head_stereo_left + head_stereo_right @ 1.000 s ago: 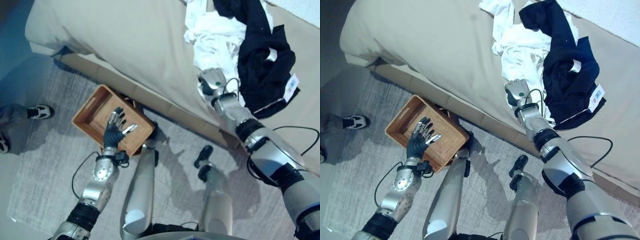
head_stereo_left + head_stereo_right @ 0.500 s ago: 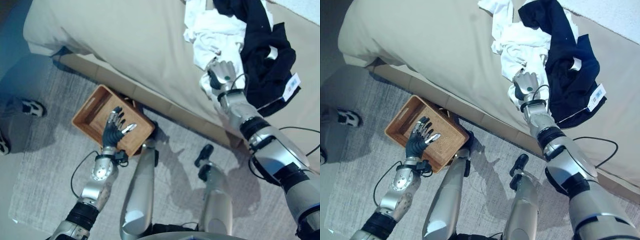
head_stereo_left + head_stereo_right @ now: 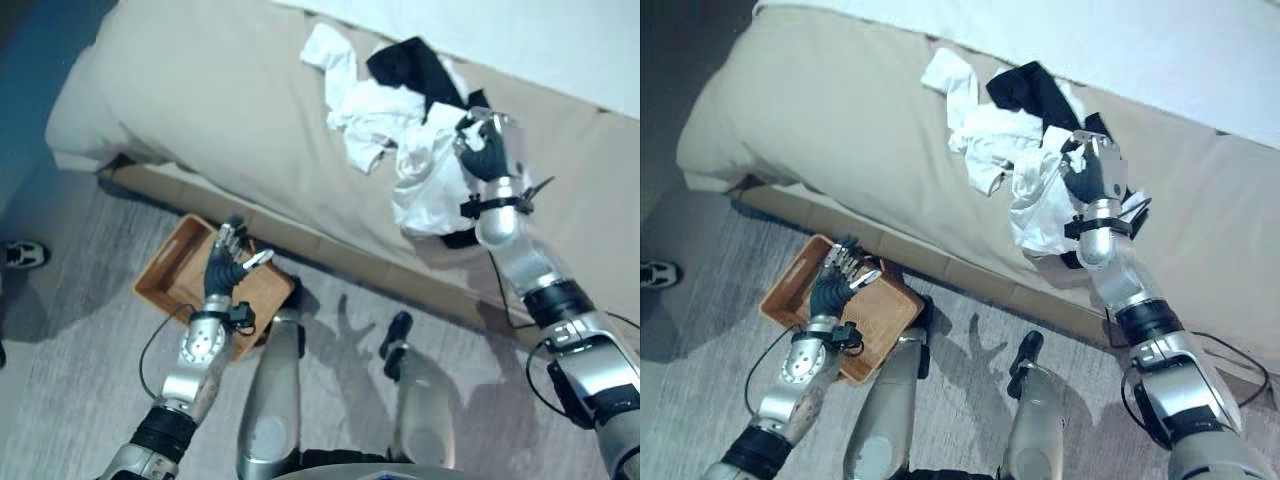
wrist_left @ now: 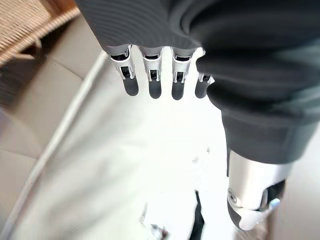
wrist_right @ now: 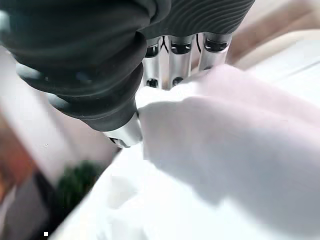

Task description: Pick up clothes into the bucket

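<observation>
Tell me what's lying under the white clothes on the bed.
A dark garment shows beneath the white clothes, sticking out at the far side and near the right hand, which grips the white cloth. How far it extends underneath is covered.

Head stereo pair looks down, sharing bed point(image 3: 230, 90); wrist cameras close.

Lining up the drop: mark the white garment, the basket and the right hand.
white garment point(image 3: 1040, 205), right eye view, hanging fold.
basket point(image 3: 880, 325), right eye view, woven side.
right hand point(image 3: 1090, 175), right eye view, dark back cover.
</observation>
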Available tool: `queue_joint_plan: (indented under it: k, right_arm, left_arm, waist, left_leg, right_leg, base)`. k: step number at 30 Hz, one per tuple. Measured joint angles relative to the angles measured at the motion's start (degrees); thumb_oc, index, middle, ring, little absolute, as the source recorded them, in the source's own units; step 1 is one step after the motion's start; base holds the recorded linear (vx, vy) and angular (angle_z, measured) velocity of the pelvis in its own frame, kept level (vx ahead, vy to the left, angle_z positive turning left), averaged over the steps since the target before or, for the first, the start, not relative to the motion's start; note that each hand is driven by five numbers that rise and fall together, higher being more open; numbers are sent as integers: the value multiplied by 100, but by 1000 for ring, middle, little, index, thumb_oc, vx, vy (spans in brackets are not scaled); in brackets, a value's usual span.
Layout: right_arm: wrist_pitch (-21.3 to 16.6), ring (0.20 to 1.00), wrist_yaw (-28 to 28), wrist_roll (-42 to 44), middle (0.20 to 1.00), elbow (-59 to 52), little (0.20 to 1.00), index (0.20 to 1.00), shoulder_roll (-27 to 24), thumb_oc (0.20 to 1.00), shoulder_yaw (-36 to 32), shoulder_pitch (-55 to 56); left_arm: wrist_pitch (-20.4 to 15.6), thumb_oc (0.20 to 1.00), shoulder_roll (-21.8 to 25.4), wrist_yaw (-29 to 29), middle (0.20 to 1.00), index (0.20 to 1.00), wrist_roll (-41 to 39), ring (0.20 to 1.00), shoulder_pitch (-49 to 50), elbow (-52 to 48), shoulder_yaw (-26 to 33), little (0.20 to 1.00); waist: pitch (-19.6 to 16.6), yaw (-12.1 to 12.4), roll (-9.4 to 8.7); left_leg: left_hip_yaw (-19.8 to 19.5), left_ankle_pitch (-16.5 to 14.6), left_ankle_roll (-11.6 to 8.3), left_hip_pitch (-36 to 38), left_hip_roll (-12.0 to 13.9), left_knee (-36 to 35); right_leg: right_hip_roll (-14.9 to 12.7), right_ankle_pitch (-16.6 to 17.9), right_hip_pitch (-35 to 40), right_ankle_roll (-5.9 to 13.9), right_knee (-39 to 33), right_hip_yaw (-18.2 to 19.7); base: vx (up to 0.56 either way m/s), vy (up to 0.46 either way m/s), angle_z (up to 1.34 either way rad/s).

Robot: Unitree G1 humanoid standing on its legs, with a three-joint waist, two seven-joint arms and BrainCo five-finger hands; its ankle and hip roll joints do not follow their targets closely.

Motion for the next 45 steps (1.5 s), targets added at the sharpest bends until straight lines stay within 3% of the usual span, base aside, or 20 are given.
queue_joint_plan:
  k: [3,7,17,26,27,35,41,45]
  right_arm:
    - [-287,200,239,1012,200,-90,200,200,21,200,-236,85]
    - [-469,200,615,1740,200,-371,200,200,-15,200,-425,122]
    - [-654,200,1219,2621,200,-853,200,200,-384,200,-460,122]
    - [-657,200,1865,3588,200,-1299,200,200,-1086,200,-201,-334]
    - [-639,200,1988,3750,200,-1303,200,200,-1110,200,0,-465]
    - [-525,200,2632,4140,200,-1499,200,200,-1012,200,917,-525]
    - [-234,200,2942,4290,200,-1524,200,200,-865,200,1161,-230]
    - [-115,200,3108,4442,200,-1663,200,200,-817,200,1200,134]
  left_arm:
    - [30,1000,-64,-73,1000,1000,-2,1000,-17,307,125,1000]
    - [116,1000,-109,-206,1000,1000,-2,1000,19,358,166,1000]
    - [262,1000,-205,-467,1000,1000,3,1000,245,367,175,1000]
    - [535,1000,-51,-519,1000,1000,469,1000,148,256,146,1000]
    - [568,1000,-7,-526,1000,1000,479,1000,-65,255,70,1000]
    - [607,1000,91,-524,1000,1000,683,1000,-1904,-55,-556,1000]
    - [642,1000,73,-657,1000,1000,664,1000,-2418,73,-1070,1000]
    - [737,1000,19,-753,1000,1000,-53,1000,-2616,359,-1279,1000]
  waist:
    - [-123,-117,-57]
    - [-343,-157,-122]
    - [-1340,-283,-243]
    - [-1864,-638,-396]
    - [-1912,-566,-399]
    - [-2338,-872,-390]
    - [-2424,-921,-270]
    - [-2462,-922,-204]
  left_leg:
    - [83,4,2,369,43,-214]
    - [219,50,-17,824,77,-509]
    - [377,82,-31,1691,99,-1139]
    - [662,155,-145,2303,241,-1629]
    - [725,173,-172,2436,242,-1703]
    - [947,219,-245,2807,353,-1910]
    - [1004,233,-265,2977,399,-2003]
    - [1013,234,-263,3002,395,-2012]
  right_leg:
    - [49,106,324,42,-264,-27]
    - [141,314,779,98,-666,-32]
    - [345,512,1693,129,-1572,-104]
    - [525,579,2032,130,-1890,73]
    - [563,610,2118,141,-1953,147]
    - [700,639,2314,148,-2101,326]
    - [755,653,2392,141,-2148,406]
    - [753,654,2397,141,-2148,436]
  base:
    - [103,-30,-17]
    - [85,-40,-14]
    - [63,-27,-5]
    - [47,-13,-15]
    - [31,-20,-27]
    - [24,-16,-15]
    - [10,-2,-8]
    - [4,1,-3]
